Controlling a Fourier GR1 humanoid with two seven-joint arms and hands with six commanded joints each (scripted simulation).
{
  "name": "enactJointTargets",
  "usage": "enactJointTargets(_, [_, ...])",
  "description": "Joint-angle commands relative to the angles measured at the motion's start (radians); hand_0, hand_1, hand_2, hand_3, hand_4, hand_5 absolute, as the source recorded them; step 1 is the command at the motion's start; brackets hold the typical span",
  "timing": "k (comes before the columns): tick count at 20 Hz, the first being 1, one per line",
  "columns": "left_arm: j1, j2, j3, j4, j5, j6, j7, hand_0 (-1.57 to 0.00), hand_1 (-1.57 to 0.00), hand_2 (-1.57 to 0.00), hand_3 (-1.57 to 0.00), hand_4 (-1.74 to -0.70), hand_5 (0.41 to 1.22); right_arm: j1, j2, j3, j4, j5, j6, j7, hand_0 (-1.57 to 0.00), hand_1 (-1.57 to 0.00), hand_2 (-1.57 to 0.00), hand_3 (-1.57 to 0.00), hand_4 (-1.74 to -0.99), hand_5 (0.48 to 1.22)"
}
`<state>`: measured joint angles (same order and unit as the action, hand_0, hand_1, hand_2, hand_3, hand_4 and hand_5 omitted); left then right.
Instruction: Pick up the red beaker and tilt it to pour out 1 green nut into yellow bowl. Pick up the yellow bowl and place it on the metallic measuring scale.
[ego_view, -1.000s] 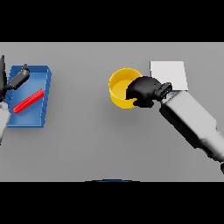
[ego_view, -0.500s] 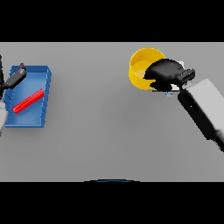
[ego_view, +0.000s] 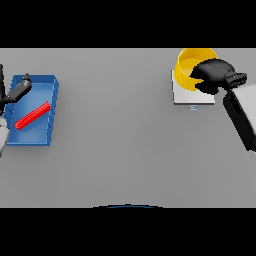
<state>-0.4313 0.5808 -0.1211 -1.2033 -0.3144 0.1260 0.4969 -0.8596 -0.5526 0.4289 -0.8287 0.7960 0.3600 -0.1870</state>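
Note:
The yellow bowl (ego_view: 187, 69) is held up at the far right of the table, over the back of the metallic measuring scale (ego_view: 192, 95). My right hand (ego_view: 212, 75) is shut on the bowl's right rim and hides that side of it. The red beaker (ego_view: 32, 115) lies on its side in the blue tray (ego_view: 42, 135) at the left. My left hand (ego_view: 17, 91) shows at the left edge over the tray's back corner, its fingers relaxed and holding nothing. No green nut is visible.
The scale's white top plate shows below the bowl, with a small mark at its front edge. My right forearm (ego_view: 240, 117) runs down the right side of the table.
My right hand has carried the yellow bowl up and to the right, from the table left of the scale to above it. The left hand has stayed at the left edge.

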Motion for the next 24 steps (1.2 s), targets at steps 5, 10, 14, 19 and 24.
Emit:
enactJointTargets(5, [-0.003, 0.008, 0.002, -0.003, -0.003, -0.003, 0.008, 0.00, 0.00, 0.00, 0.00, -0.72, 0.681, -0.003, 0.024, -0.011, 0.118, 0.002, -0.055, -0.026, -1.57, -1.57, -1.40, -1.36, -1.741, 1.221])
enactJointTargets(10, [-0.004, -0.004, 0.000, 0.004, -0.004, 0.007, -0.003, 0.00, 0.00, 0.00, 0.00, -0.73, 0.675, -0.020, 0.046, -0.023, 0.216, -0.001, -0.100, -0.079, -1.57, -1.57, -1.35, -1.37, -1.741, 1.221])
enactJointTargets(14, [-0.002, 0.001, -0.006, 0.005, -0.014, 0.005, -0.002, 0.00, 0.00, 0.00, 0.00, -0.72, 0.668, -0.035, 0.061, -0.022, 0.254, -0.004, -0.107, -0.109, -1.46, -1.57, -1.34, -1.45, -1.741, 1.221])
enactJointTargets(19, [-0.013, 0.002, -0.009, 0.005, -0.015, -0.003, 0.004, 0.00, 0.00, 0.00, 0.00, -0.72, 0.668, -0.033, 0.065, -0.024, 0.259, -0.008, -0.102, -0.086, -1.23, -1.10, -1.09, -0.89, -1.657, 1.149])
enactJointTargets(24, [-0.014, -0.010, -0.006, 0.030, -0.013, 0.010, -0.011, 0.00, 0.00, 0.00, 0.00, -0.72, 0.663, -0.045, 0.055, 0.009, 0.284, 0.027, -0.094, -0.123, -0.41, -0.36, -0.46, -0.55, -1.567, 0.929])
